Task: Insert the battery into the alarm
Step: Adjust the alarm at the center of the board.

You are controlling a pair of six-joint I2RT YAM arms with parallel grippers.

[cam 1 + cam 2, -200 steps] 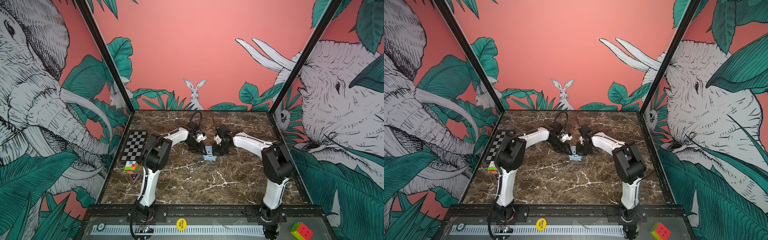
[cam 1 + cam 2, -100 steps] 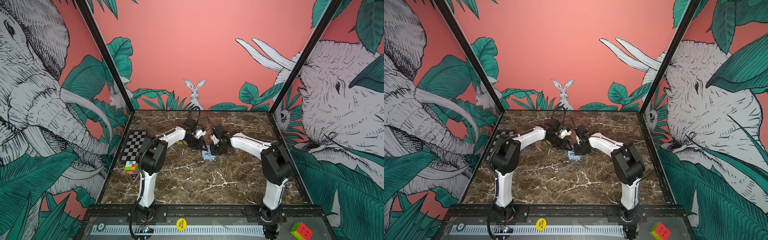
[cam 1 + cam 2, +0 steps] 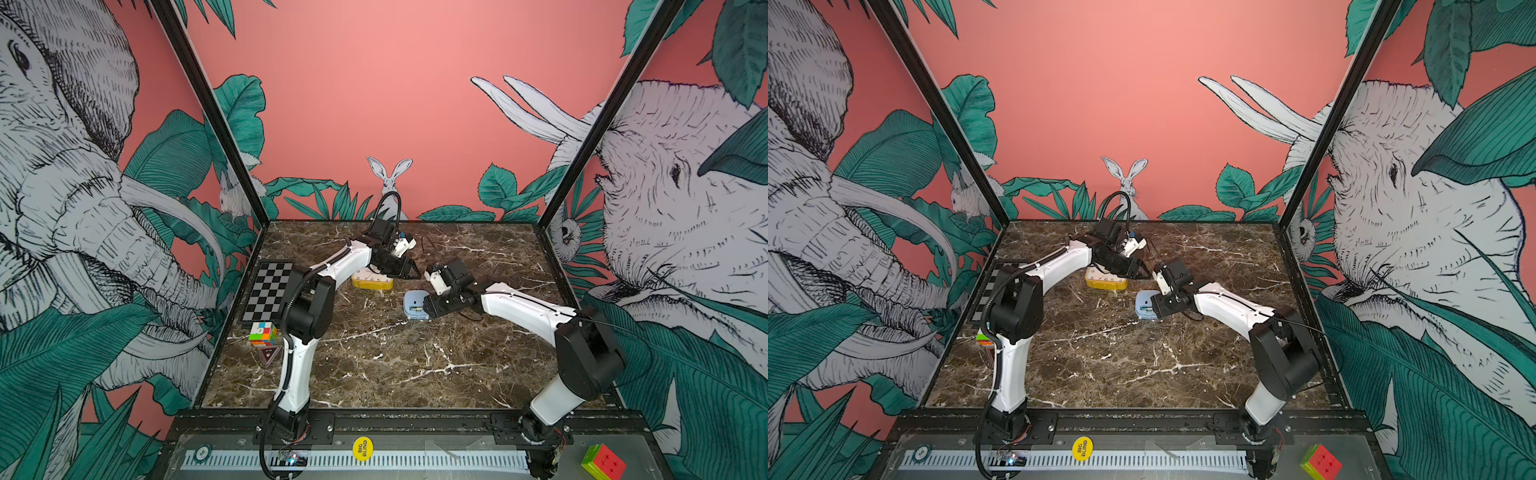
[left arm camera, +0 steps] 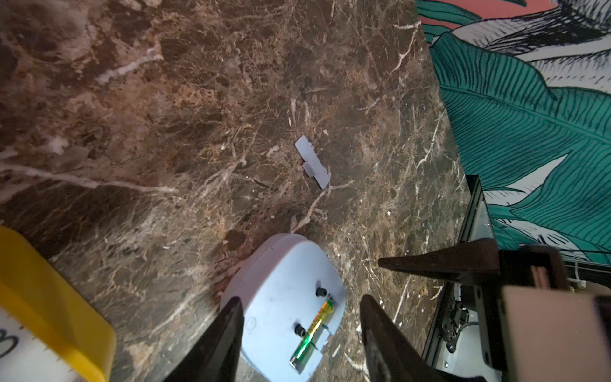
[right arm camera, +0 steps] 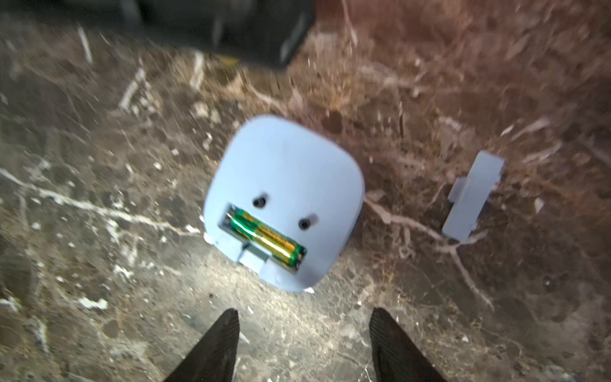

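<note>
Beside a yellow numbered object (image 3: 372, 282), the left gripper (image 3: 409, 271) is hanging with jaws apart, gripping nothing. Right of it, the blue alarm (image 3: 415, 302) is lying back-up on the marble table (image 3: 374, 365), a green-and-gold battery (image 5: 267, 236) sitting in its open compartment. The right gripper (image 5: 303, 311) is hovering beside it, jaws spread, the battery cover (image 5: 472, 198) lying nearby.

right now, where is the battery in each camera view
In a top view: the battery is a thin sliver in the slot of the blue alarm.
In a top view: the same sliver, in the alarm's slot.
Left wrist: green and gold, lying in the slot along the alarm's edge.
Right wrist: large and clear, lying in the open slot.
Shared landmark: the blue alarm, which holds the battery in every view.
</note>
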